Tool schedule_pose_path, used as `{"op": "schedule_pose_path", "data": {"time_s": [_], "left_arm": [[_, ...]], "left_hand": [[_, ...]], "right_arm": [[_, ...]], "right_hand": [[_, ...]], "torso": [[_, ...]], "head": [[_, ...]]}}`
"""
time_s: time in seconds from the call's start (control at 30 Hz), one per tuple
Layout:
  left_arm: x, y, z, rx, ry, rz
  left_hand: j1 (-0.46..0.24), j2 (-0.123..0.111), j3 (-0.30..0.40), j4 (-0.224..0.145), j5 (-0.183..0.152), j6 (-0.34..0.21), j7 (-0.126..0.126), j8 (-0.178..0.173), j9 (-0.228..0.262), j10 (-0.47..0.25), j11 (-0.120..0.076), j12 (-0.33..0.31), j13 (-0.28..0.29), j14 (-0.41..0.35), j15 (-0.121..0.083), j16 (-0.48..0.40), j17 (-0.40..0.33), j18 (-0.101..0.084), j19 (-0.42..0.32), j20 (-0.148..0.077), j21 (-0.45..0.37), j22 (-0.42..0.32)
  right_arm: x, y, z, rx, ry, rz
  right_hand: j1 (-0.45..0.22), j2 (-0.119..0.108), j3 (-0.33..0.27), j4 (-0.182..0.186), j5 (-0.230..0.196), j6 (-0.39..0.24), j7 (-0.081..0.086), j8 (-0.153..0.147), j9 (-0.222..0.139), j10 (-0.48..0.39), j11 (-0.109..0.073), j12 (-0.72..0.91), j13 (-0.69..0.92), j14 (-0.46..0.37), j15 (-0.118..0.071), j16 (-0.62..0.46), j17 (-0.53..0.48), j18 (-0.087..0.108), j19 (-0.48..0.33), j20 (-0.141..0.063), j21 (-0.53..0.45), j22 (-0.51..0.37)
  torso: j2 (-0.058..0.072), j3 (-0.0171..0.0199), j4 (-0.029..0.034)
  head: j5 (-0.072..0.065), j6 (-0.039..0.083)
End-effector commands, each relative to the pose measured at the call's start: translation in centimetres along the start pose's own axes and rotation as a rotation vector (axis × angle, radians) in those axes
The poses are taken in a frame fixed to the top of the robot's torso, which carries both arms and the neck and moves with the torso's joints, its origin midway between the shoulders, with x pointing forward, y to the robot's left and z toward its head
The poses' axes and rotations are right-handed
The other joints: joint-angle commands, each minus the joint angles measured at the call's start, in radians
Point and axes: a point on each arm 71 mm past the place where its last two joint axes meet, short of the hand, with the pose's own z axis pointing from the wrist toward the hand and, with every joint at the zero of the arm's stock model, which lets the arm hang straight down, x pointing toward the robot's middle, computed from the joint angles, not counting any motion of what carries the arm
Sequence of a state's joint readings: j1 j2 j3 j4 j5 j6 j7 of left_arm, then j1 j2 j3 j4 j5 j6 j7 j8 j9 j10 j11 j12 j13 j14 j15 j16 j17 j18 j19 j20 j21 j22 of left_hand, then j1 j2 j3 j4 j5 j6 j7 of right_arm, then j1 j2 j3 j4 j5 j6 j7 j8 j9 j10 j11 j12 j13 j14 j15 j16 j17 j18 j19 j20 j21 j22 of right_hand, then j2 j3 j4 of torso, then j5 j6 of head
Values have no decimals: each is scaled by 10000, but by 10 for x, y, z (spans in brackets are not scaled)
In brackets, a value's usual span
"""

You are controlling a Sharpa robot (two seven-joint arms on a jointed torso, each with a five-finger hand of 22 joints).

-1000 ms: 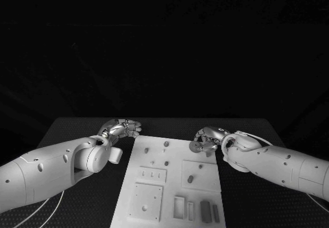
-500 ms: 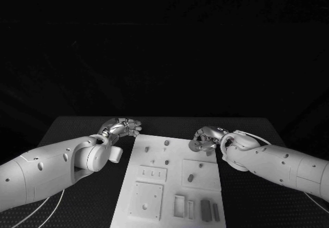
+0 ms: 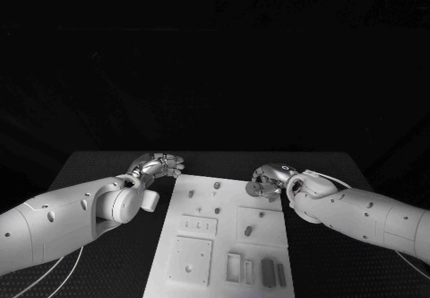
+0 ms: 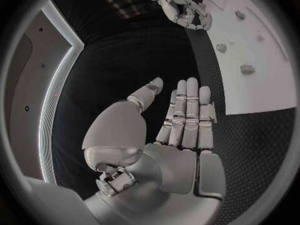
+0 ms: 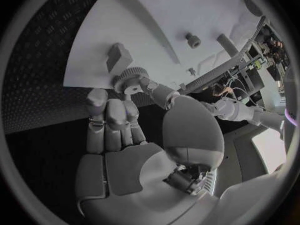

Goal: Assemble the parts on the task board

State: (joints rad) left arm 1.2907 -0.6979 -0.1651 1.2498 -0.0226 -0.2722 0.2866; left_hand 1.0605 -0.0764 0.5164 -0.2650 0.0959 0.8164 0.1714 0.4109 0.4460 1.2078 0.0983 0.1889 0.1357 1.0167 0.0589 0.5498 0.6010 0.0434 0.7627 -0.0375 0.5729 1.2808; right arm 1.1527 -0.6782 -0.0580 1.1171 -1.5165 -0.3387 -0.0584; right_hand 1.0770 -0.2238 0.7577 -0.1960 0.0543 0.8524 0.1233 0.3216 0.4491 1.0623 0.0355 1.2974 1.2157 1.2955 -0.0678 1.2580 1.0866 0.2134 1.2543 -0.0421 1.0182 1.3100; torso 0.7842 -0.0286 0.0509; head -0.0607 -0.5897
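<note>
The right hand (image 5: pixel 134 150) pinches a small toothed round part (image 5: pixel 129 78) between thumb and fingers (image 5: pixel 112 112); the other fingers lie side by side, extended toward the task board (image 5: pixel 187 15). The part sits at the fingertips, above the board's far right edge, beside a block-shaped part (image 5: pixel 119 55) standing on the board. In the head view the right hand (image 3: pixel 267 180) hovers over the far right corner of the task board (image 3: pixel 224 233). The left hand (image 4: pixel 169 135) holds nothing: its fingers (image 4: pixel 187 110) are straight and pressed together, with the thumb set slightly apart. It is positioned over the black counter (image 4: pixel 244 145), just beside the board's far left edge. In the head view the left hand (image 3: pixel 158 166) is near that left corner. Several small parts (image 3: pixel 216 186) stand on the board's far half; rectangular recesses and plates occupy its near half.
</note>
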Motion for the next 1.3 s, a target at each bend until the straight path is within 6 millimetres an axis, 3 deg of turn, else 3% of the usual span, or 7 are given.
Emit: {"op": "schedule_pose_path", "data": {"time_s": [0.03, 0.43, 0.63, 1.1, 1.3], "left_arm": [[2, -1, 0, 53, 189, -70], [2, -1, 0, 47, 183, -60], [2, -1, 0, 41, 187, -59], [1, -1, 0, 40, 164, -51], [1, -1, 0, 46, 151, -48]], "left_hand": [[-62, -11, 33, 43, -20, -34, 5, -46, 9, -14, 23, -66, -13, 3, 14, 41, 10, 83, -22, -16, 66, -13], [-61, -13, 38, 42, -23, -44, 9, -54, 12, -14, 24, -70, -13, 2, 14, 41, 10, 84, -25, -16, 69, -14], [-66, -9, 40, 47, -24, -45, 11, -56, 14, -12, 25, -71, -12, 2, 15, 41, 11, 83, -25, -15, 71, -15], [-74, -1, 44, 57, -25, -40, 10, -55, 20, -6, 23, -70, -10, 5, 15, 43, 12, 83, -25, -14, 75, -16], [-78, 0, 45, 60, -25, -37, 9, -55, 24, -3, 22, -70, -9, 6, 14, 44, 13, 83, -26, -14, 77, -17]], "right_arm": [[13, 3, -2, -179, 425, -659], [22, 3, -4, -207, 501, -913], [23, 3, -3, -207, 511, -972], [21, 5, -5, -255, 240, -1237], [15, 8, -6, -319, -23, -1279]], "right_hand": [[14, -112, 0, -55, -59, 270, 243, -39, -14, -4, 4, -12, -10, 34, -45, -41, 8, 484, -15, -66, 47, 154], [16, -204, -80, -107, -59, 291, 236, -22, 1, -49, 0, -52, -49, 34, -47, -73, 4, 484, -16, -56, 68, 144], [48, -128, -58, -91, -59, 388, 205, 35, 32, -34, -28, -61, -51, 41, -69, -92, 13, 484, -21, -49, 71, 131], [-62, 129, 72, 155, -52, 1219, -93, 470, 282, 196, -300, -70, -21, 69, -312, -199, 40, 484, -28, -7, 113, 97], [-106, 160, 95, 211, -46, 1294, -127, 490, 301, 241, -334, -86, -25, 79, -344, -221, 44, 484, -28, -1, 120, 94]], "torso": [[1, 7, 7], [3, 4, -3], [-2, -3, -1], [-11, -3, 3], [-9, -7, 2]], "head": [[-4, -14], [-8, -82], [-22, -86], [-14, -89], [-12, -73]]}}
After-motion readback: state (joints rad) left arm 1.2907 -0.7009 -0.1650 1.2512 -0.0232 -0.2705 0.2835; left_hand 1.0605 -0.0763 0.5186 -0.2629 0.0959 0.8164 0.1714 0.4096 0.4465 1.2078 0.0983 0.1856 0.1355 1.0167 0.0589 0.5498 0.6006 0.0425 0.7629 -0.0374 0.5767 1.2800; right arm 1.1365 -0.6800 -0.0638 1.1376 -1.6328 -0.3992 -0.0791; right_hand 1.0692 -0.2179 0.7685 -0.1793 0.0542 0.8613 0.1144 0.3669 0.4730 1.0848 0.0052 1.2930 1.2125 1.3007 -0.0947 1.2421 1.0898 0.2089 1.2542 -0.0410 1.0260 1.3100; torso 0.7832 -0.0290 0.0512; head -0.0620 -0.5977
